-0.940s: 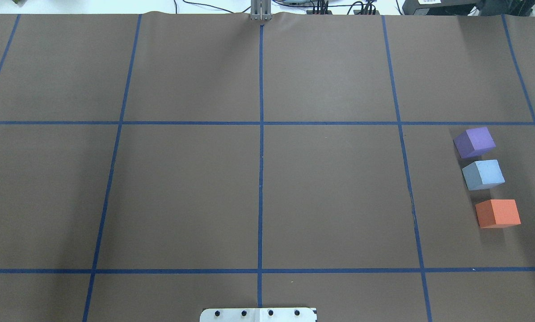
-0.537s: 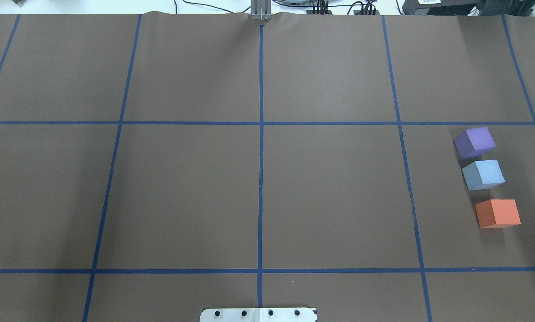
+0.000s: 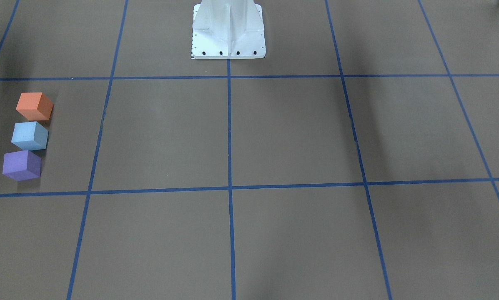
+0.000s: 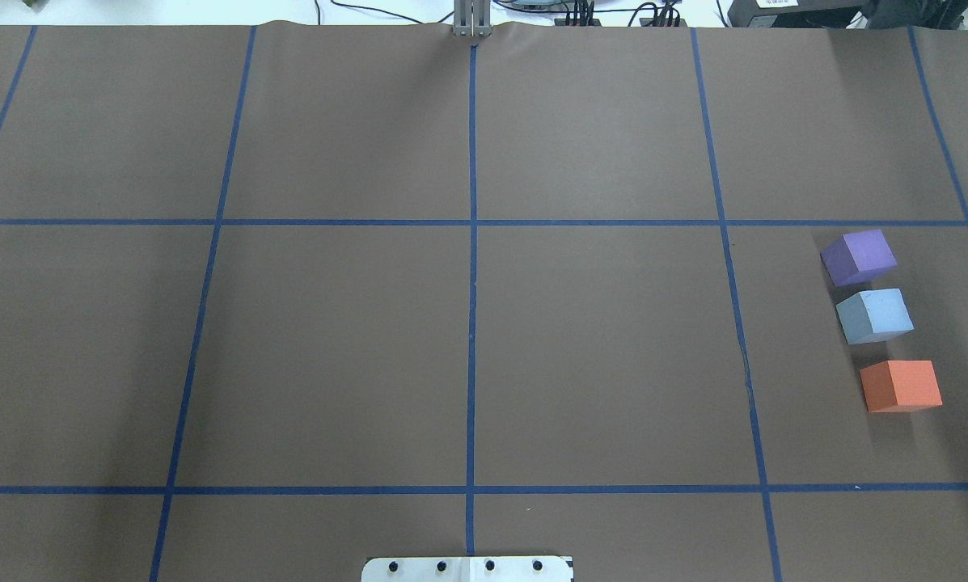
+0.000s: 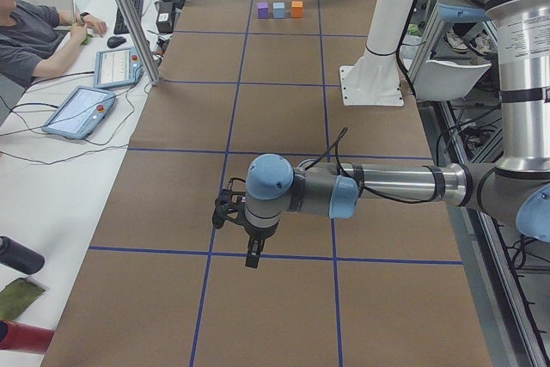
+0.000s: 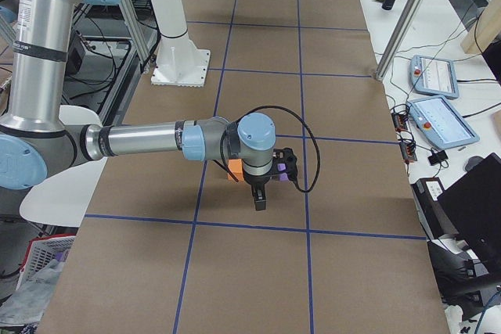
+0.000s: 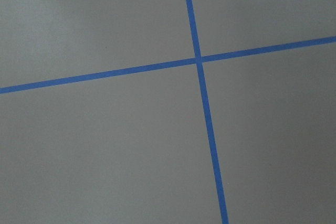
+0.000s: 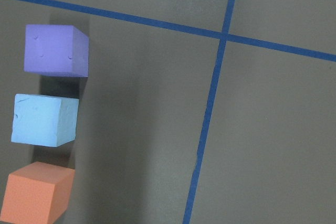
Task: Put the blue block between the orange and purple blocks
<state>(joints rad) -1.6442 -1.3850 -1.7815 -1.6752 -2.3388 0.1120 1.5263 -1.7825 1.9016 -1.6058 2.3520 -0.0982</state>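
- The blue block (image 4: 875,315) sits near the right edge of the bench (image 4: 597,339), about midway between the robot's edge and the operators' edge.
- It lies between the purple block (image 4: 858,257) on the operators' side and the orange block (image 4: 901,385) on the robot's side. A thin gap shows on either side of it.
- The row of three runs along the right edge, so its long axis points from the robot's edge to the far edge.
- The right gripper (image 6: 259,206) is much the nearer. It hangs above the bench close to the row, and its wrist view has the blocks off to one side, not beneath the fingers.
- The left gripper (image 5: 251,261) hangs near the left edge, well apart from the blocks.
- Both grippers show only in the side views, so I cannot tell how far either is open. Neither appears to carry a block.
- By my reading the placement is made, and the right arm is already clear of the row.
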